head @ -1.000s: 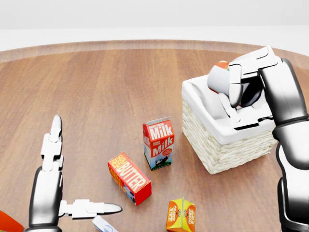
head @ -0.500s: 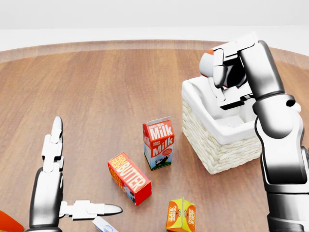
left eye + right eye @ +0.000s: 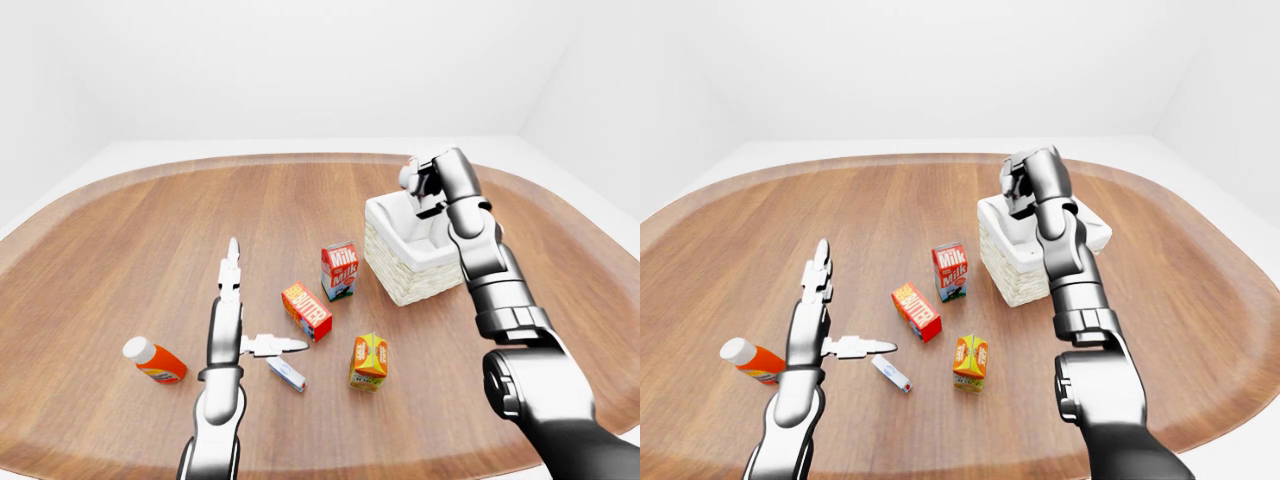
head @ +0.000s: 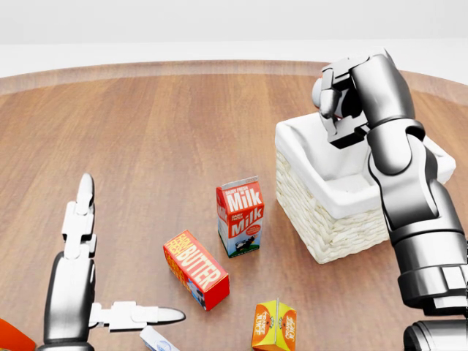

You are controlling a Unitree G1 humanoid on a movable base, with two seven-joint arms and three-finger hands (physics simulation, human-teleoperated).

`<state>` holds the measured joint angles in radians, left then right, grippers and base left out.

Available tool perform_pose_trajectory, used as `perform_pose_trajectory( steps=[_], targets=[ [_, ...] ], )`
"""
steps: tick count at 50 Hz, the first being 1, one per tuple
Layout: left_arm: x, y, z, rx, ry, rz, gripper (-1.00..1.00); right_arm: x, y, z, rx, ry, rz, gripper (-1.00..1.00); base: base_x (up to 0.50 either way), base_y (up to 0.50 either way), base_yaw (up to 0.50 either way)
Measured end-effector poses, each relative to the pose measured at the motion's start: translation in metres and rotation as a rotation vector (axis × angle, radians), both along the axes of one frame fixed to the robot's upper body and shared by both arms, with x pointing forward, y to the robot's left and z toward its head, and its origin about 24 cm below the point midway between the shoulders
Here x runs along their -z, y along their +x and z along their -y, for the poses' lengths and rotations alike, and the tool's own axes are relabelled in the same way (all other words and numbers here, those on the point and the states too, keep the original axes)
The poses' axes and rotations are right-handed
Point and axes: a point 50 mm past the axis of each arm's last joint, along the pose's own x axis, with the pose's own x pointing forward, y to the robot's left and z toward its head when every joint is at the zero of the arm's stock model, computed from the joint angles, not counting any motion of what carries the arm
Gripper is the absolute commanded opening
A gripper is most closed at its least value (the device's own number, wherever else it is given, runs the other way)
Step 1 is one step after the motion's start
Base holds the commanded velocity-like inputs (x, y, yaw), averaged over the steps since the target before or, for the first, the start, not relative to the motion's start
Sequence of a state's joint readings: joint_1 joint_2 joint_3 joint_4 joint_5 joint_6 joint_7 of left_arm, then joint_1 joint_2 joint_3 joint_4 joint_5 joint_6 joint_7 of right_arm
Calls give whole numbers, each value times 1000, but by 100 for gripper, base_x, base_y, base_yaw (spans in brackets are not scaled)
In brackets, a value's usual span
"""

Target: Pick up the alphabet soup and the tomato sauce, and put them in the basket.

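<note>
Right hand above basket, fingers curled, grip contents unclear; left hand fingers spread, left of basket

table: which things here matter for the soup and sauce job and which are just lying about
Job: basket; right hand, curled above it, contents hidden. Neither can shows clearly.

Lying about: milk carton, butter box, orange carton, orange bottle, small white packet. The left hand is open and holds nothing.
</note>
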<state>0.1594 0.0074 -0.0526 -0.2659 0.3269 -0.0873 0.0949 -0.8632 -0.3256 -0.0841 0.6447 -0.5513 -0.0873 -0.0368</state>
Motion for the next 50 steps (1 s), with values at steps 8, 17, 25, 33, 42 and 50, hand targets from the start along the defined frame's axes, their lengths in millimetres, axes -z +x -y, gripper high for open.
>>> perform_pose_trajectory(
  steps=[8,17,25,33,42,50],
  targets=[
    [-1,0,0,1,-1,4,100,6,12,7,86,-42,-46,-100,0,0,0],
    [0,1,0,1,-1,2,100,13,20,9,154,-101,-86,-100,0,0,0],
    [0,0,0,1,0,0,100,21,23,10,197,-147,-115,-100,0,0,0],
    [0,0,0,1,1,-1,100,28,25,8,219,-181,-137,-100,0,0,0],
    [1,-1,0,1,2,-4,100,32,25,4,228,-212,-149,-100,0,0,0],
    [1,0,0,1,2,-4,100,32,27,0,226,-234,-148,-100,0,0,0]
  ],
)
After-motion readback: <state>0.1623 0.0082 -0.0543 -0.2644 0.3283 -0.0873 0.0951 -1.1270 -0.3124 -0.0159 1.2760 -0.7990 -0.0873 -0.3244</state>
